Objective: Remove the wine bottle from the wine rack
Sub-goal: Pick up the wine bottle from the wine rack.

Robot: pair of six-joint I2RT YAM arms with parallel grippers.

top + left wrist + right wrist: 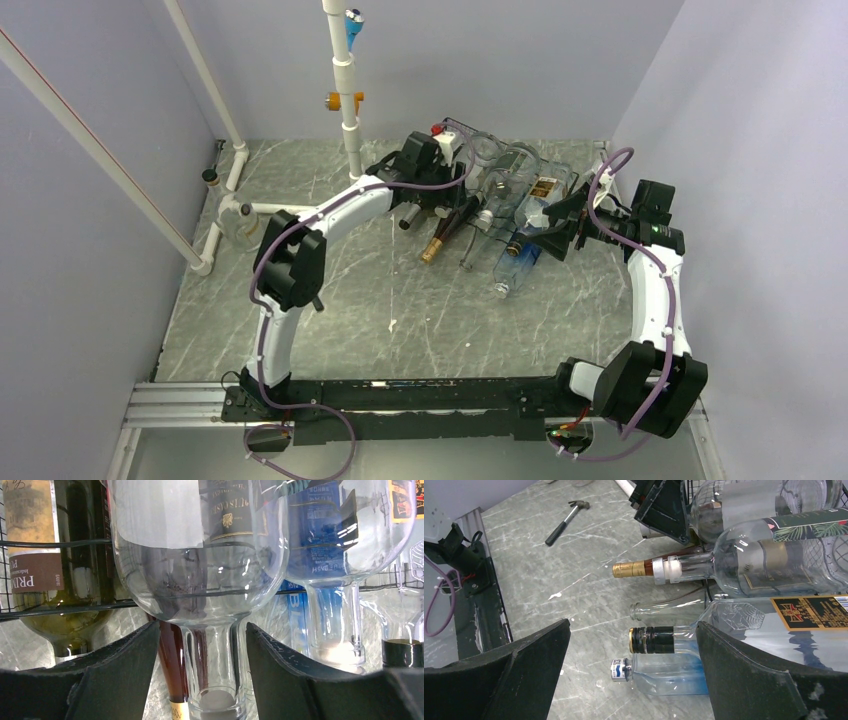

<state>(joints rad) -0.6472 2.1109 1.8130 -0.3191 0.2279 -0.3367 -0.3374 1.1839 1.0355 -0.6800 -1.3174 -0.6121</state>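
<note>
Clear bottle (200, 580), neighbouring brown label (35, 572) reads "PRI"

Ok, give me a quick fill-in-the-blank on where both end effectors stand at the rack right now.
1. The left end effector straddles the neck of a ____ glass bottle, jaws not closed on it.
2. The right end effector is ____ and holds nothing.
3. In the right wrist view, a ____ lies on the table beyond the bottle necks.
Missing words: clear; open; hammer.
</note>
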